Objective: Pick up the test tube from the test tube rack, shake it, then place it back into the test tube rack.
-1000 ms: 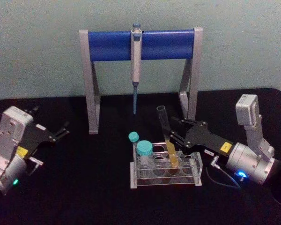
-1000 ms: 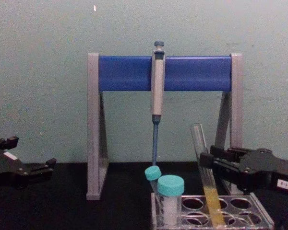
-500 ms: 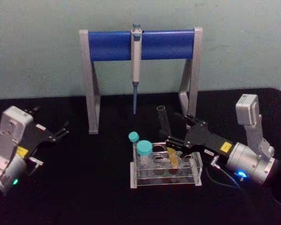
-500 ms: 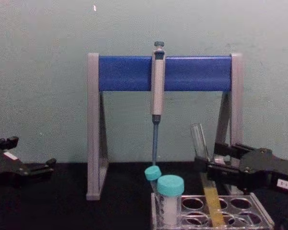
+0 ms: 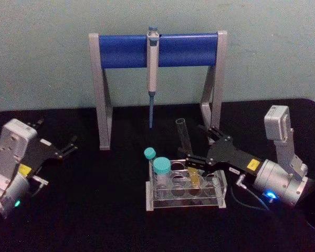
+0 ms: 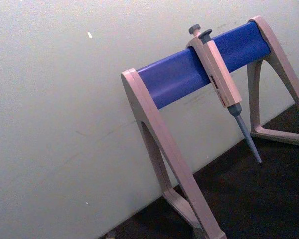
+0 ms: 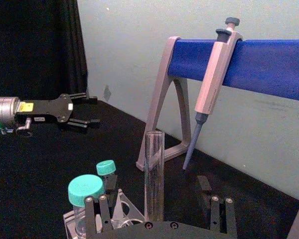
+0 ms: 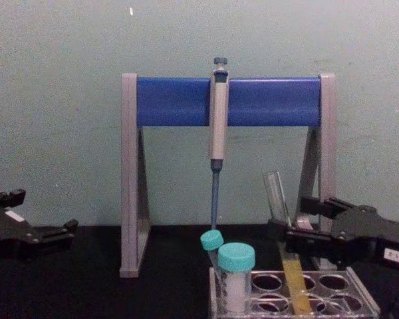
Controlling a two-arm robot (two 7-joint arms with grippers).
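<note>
One glass test tube (image 5: 185,144) with yellow liquid at its bottom stands leaning in the clear test tube rack (image 5: 186,188), and the right gripper (image 5: 195,163) is spread open around its middle, with one finger on each side and the squeeze just released. A good hold can be made if the fingers are shut softly on the glass and the tube is lifted straight up out of its hole. Two teal-capped tubes (image 5: 161,167) stand close by in the rack and the pipette (image 5: 152,73) hangs on its stand (image 5: 102,94) behind, so wide swings should be avoided, while the left gripper (image 5: 68,147) is kept far off, open and empty.
</note>
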